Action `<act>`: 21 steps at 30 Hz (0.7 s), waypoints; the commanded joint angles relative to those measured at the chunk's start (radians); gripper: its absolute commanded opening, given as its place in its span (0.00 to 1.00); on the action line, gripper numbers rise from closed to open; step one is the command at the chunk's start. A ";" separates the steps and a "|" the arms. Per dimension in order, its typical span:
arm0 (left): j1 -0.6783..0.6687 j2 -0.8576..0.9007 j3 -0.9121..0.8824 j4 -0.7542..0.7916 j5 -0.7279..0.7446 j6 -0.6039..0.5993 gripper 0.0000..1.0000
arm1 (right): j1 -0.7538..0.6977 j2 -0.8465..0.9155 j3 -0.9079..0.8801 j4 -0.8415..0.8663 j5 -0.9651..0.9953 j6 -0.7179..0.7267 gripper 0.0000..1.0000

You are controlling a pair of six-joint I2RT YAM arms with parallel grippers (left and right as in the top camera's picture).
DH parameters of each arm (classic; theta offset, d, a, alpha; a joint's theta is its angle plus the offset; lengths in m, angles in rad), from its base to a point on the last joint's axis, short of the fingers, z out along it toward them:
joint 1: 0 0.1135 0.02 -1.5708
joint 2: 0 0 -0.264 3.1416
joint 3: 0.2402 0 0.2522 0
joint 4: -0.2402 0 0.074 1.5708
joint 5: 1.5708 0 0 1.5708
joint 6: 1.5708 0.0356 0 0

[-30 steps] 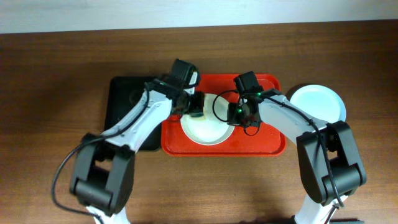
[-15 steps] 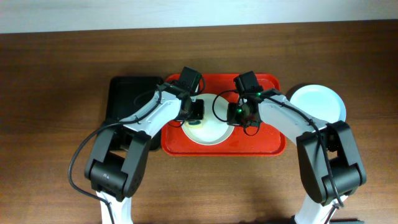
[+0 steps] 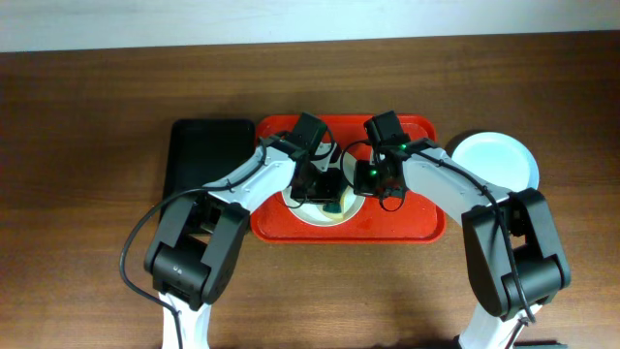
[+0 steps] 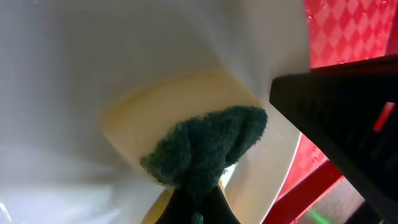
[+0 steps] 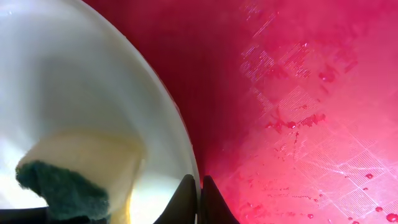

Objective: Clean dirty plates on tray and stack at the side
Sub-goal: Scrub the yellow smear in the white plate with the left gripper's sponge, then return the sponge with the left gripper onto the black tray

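A big red tray (image 3: 421,225) sat in the middle of the brown table (image 3: 87,116). One white plate (image 3: 312,211) lay inside the tray, on its left half. The rest of the tray held nothing else, only small wet drops on its red floor. The left gripper (image 3: 329,192) was over the plate, and its fingers were squeezed tight on a sponge (image 4: 202,146). The sponge was yellow with a dark green rough side, and it pressed down on the inside of the plate. The right gripper (image 3: 373,179) was at the right edge of that plate. Its two fingers were pinched together on the rim, one finger inside the plate and one outside it. On the table to the right of the red tray, off the tray, lay another pale plate (image 3: 489,160). A blue edge peeked out at its right side, and it was hard to tell how many plates were there. A smaller black tray (image 3: 199,155) lay just left of the red tray, touching it.
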 commanded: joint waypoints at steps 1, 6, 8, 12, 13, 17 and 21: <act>0.050 -0.059 0.046 -0.002 0.037 0.048 0.00 | 0.006 0.015 -0.015 -0.005 -0.006 -0.016 0.04; 0.133 -0.165 0.063 -0.047 -0.195 0.058 0.00 | 0.006 0.015 -0.015 -0.004 -0.006 -0.015 0.04; 0.158 -0.192 0.063 -0.072 -0.253 0.099 0.00 | 0.006 0.015 -0.015 -0.004 -0.006 -0.015 0.08; 0.206 -0.214 0.063 -0.119 -0.315 0.155 0.00 | 0.006 0.015 -0.015 -0.004 -0.006 -0.015 0.37; 0.223 -0.214 0.063 -0.134 -0.315 0.165 0.00 | 0.006 0.015 -0.015 -0.004 -0.006 -0.015 0.44; 0.315 -0.214 0.063 -0.211 -0.270 0.264 0.00 | 0.006 0.015 -0.015 -0.004 -0.006 -0.015 0.47; 0.397 -0.214 0.063 -0.256 -0.274 0.295 0.00 | 0.006 0.015 -0.015 -0.003 -0.006 -0.015 0.49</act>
